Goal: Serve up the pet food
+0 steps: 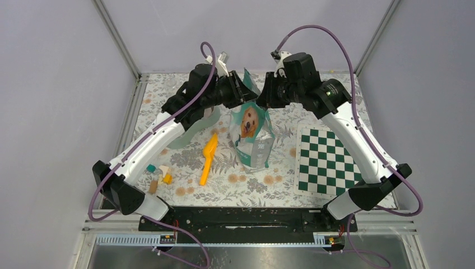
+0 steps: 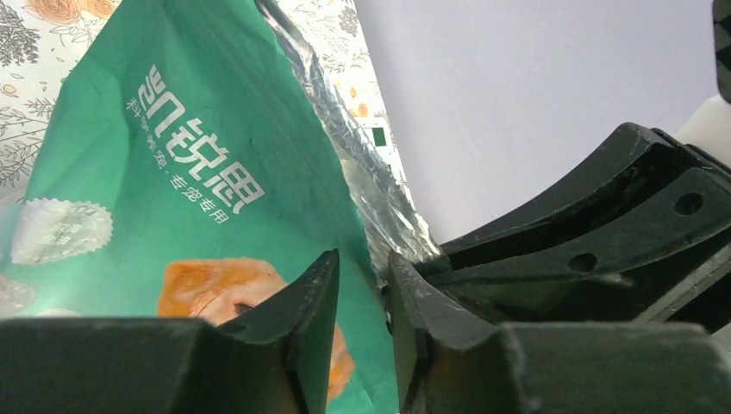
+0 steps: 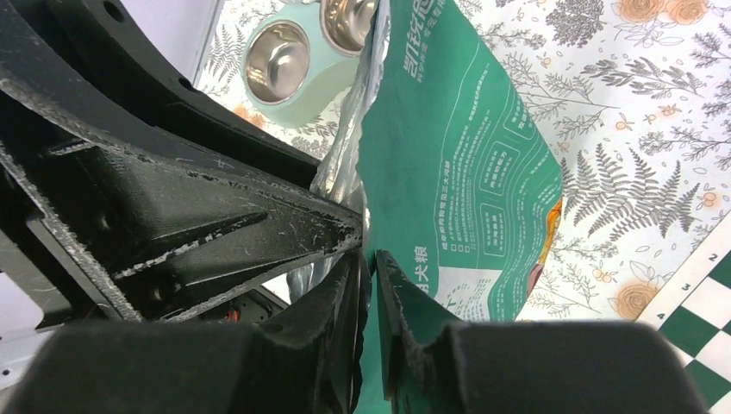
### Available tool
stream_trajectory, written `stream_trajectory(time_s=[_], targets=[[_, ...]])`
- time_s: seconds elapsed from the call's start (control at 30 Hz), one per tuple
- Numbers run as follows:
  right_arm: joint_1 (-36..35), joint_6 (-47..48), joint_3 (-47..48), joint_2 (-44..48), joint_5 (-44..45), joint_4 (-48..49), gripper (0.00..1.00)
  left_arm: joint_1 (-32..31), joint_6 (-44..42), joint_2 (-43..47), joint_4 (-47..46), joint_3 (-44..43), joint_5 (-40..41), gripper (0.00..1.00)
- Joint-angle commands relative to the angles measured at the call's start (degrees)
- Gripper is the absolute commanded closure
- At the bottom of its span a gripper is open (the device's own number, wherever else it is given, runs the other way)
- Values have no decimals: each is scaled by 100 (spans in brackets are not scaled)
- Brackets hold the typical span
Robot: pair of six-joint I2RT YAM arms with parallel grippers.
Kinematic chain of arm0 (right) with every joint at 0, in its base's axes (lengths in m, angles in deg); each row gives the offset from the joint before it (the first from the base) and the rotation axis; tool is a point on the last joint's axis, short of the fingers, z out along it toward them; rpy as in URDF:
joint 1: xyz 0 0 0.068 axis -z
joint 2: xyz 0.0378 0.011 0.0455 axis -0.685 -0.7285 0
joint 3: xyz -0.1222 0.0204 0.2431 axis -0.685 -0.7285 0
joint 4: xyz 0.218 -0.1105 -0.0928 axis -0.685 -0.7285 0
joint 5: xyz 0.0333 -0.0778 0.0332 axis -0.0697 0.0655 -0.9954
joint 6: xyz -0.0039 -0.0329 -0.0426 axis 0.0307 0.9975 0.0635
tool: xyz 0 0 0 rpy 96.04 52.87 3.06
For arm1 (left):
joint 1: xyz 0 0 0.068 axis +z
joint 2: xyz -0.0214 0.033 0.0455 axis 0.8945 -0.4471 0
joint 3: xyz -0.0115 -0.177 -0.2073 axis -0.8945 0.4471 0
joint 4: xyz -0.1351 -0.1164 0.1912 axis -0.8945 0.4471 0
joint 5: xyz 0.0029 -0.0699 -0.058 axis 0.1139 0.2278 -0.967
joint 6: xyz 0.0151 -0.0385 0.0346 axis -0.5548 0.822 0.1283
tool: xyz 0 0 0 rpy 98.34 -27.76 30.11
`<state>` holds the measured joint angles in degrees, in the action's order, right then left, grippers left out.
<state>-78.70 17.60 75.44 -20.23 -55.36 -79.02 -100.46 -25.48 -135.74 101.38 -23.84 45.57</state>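
Note:
A green pet food bag [image 1: 252, 134] with a dog's picture stands upright mid-table. Its top is open and shows a silver lining [image 2: 371, 164]. My left gripper [image 1: 240, 92] holds the bag's upper left rim. In the left wrist view [image 2: 362, 280] the green wall runs down between its narrowly spaced fingers. My right gripper [image 1: 263, 96] is shut on the upper right rim, and in the right wrist view [image 3: 369, 267] the film is pinched between its fingers. The bag also shows in the right wrist view [image 3: 457, 155]. The kibble is hidden inside the bag.
A pale green feeder [image 3: 259, 108] with two steel bowls [image 3: 278, 60] lies left of the bag, partly under my left arm [image 1: 196, 126]. A yellow scoop [image 1: 208, 157] lies beside the bag. A chessboard [image 1: 330, 159] lies right. Small wooden blocks [image 1: 159, 176] lie near left.

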Motion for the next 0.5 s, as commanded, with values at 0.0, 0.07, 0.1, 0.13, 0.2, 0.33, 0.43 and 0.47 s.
stream_trajectory(time_s=[0.0,0.07,0.1,0.13,0.2,0.33,0.43,0.47], targets=[[-60,249,353,-128,257,-170,83,19,-255,10,113,-292,210,78],[-64,231,421,-126,384,-215,91,22,-292,45,111,-290,207,89],[-60,229,466,-116,510,-246,96,24,-311,80,116,-297,226,95],[-65,224,517,-109,641,-290,100,25,-328,122,113,-286,260,100],[-65,205,610,-48,1281,-389,100,20,-392,230,136,-288,393,100],[-58,199,647,256,2152,-416,100,29,-590,593,619,-331,1448,100],[-64,274,703,500,2321,-346,100,31,-825,1050,826,-269,2389,100],[-66,293,704,521,2263,-279,100,35,-872,1121,806,-248,2455,100]])
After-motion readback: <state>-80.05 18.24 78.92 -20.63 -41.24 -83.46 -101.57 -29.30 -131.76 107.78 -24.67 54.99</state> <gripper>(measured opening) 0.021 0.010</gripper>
